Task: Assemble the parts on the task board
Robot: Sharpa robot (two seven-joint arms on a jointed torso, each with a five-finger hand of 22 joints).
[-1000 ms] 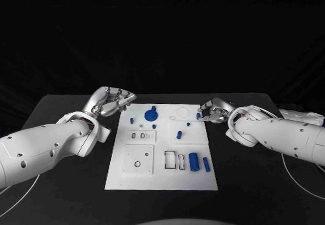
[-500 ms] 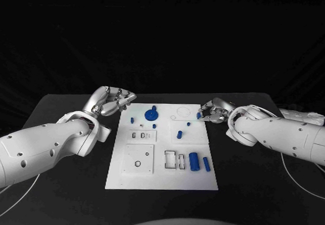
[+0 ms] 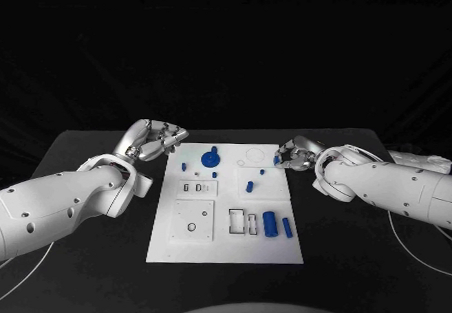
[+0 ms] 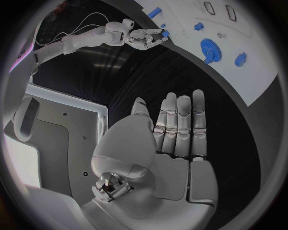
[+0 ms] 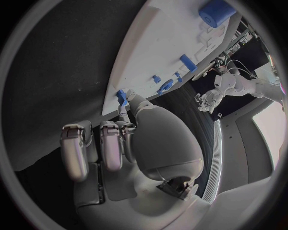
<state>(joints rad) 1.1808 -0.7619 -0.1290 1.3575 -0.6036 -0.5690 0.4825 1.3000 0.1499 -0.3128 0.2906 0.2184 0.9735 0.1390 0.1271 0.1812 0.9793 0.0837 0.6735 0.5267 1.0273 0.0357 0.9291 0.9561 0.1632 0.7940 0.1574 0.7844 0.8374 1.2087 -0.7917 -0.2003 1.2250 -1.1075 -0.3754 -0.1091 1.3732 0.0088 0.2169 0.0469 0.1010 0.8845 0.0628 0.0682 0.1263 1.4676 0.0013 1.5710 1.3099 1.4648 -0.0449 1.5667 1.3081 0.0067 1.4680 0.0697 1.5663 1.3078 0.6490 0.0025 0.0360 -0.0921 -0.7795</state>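
Note:
The white task board (image 3: 223, 235) lies in the middle of the black table. On it are a blue gear (image 3: 210, 158), several small blue pegs such as one (image 3: 249, 187) near the middle, and two blue cylinders (image 3: 270, 225) at the front right. My right hand (image 3: 295, 155) hovers at the board's far right edge and pinches a small blue part (image 3: 277, 160), also seen at its fingertips (image 5: 122, 97) in the right wrist view. My left hand (image 3: 157, 139) sits just off the board's far left corner, fingers apart (image 4: 177, 120), palm bare.
A white object (image 3: 425, 162) lies at the table's far right edge. Thin cables (image 3: 422, 249) trail under both forearms. Rectangular slots (image 3: 243, 222) and a square recess (image 3: 192, 221) mark the board's near half.

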